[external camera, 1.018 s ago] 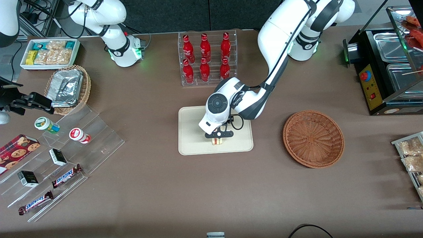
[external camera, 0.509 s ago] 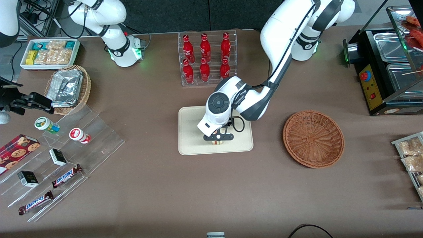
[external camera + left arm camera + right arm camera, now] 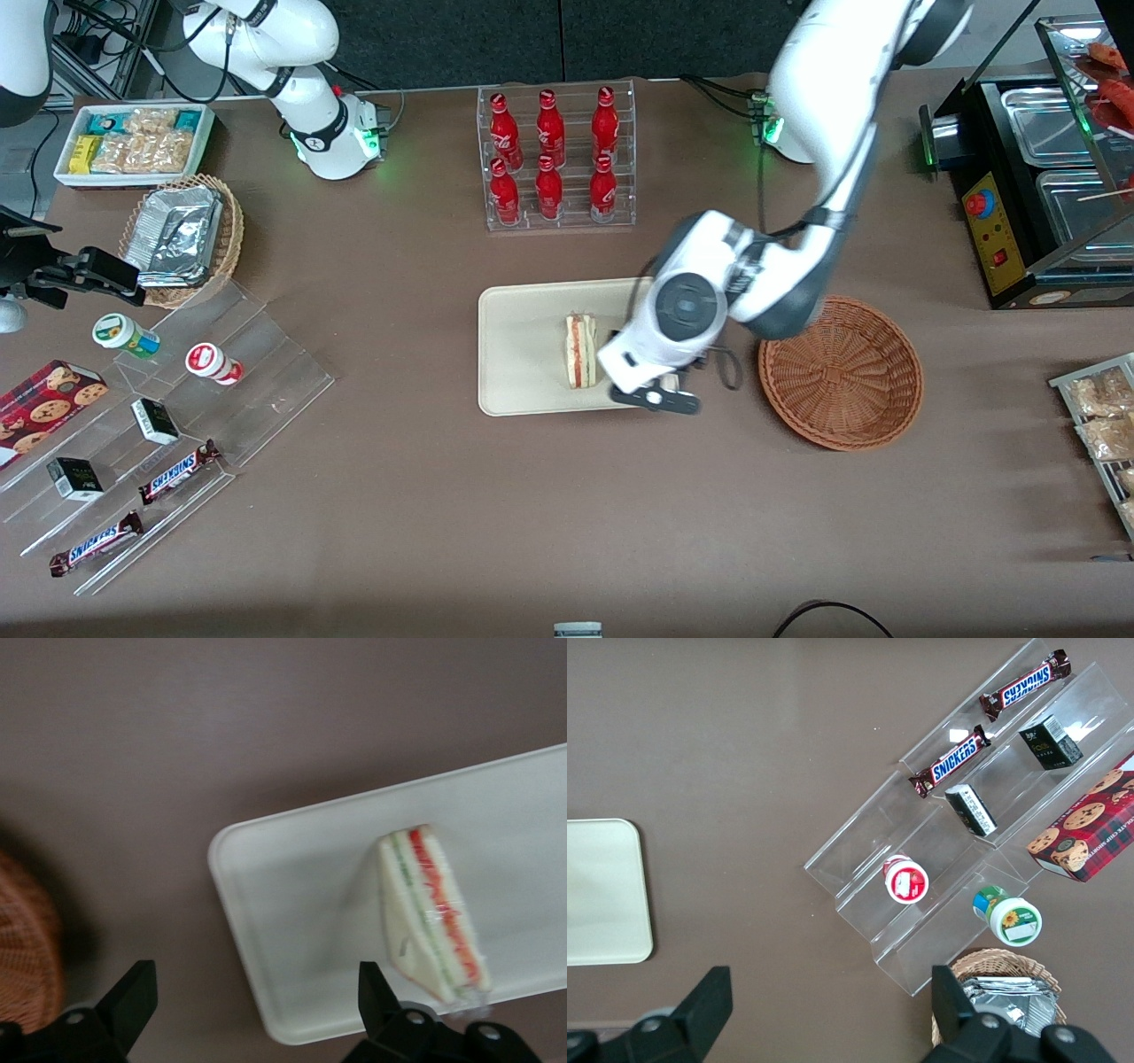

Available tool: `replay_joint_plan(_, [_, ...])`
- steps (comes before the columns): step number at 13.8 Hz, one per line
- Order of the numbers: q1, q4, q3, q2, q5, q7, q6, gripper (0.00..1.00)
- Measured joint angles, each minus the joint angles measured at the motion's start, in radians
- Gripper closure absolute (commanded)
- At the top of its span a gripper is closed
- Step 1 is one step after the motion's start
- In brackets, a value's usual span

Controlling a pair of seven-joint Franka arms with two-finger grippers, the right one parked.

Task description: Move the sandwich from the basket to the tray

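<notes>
The sandwich [image 3: 580, 351] lies flat on the cream tray [image 3: 518, 354], its red and cream stripe showing; it is also in the left wrist view, sandwich [image 3: 434, 912] on the tray [image 3: 301, 904]. My gripper [image 3: 660, 394] hangs open and empty above the tray's corner nearest the basket, apart from the sandwich. Its dark fingertips [image 3: 133, 992] stand wide apart in the left wrist view. The reddish-brown wicker basket [image 3: 840, 372] sits empty beside the tray, toward the working arm's end of the table.
A clear rack of red bottles [image 3: 554, 155] stands farther from the front camera than the tray. Acrylic steps with snack bars [image 3: 168, 443], a tan basket of foil packs [image 3: 182, 235] and a white snack bin [image 3: 133, 142] lie toward the parked arm's end. A black warmer [image 3: 1036, 177] stands near the basket.
The gripper has let go of the sandwich, which now lies flat on the tray. The arm has risen and swung toward the basket.
</notes>
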Motion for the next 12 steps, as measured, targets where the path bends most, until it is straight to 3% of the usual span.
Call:
replay_joint_plan(7, [0.18,-0.024,0.034,-0.1,0.004,0.065,-0.069,0.0])
replay_joint_plan(12, [0.297,-0.123,0.035,-0.215,0.004,0.164,-0.079,0.0])
